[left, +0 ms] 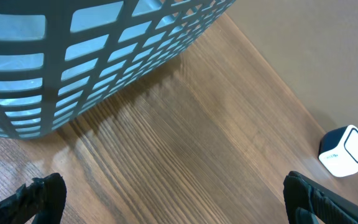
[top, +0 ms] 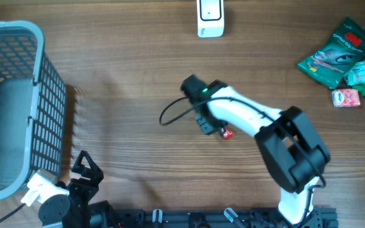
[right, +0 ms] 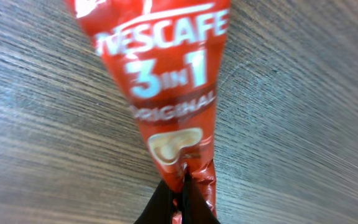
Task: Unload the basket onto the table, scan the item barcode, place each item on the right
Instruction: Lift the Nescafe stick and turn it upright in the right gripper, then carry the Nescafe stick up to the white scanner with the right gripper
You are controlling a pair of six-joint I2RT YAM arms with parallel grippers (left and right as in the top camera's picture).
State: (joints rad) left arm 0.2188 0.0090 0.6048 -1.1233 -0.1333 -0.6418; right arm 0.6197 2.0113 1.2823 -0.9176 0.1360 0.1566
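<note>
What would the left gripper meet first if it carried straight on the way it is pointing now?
Probably the bare wooden table: the open left gripper aims between the basket and the white scanner, though depth is unclear.

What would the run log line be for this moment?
right pincer: shut on Nescafe sachet | left pincer: open, empty, beside basket | scanner: at far table edge | scan: not yet done

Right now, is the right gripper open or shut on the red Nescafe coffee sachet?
Shut: the right wrist view shows the right gripper pinching the red Nescafe coffee sachet, jaws together.
</note>
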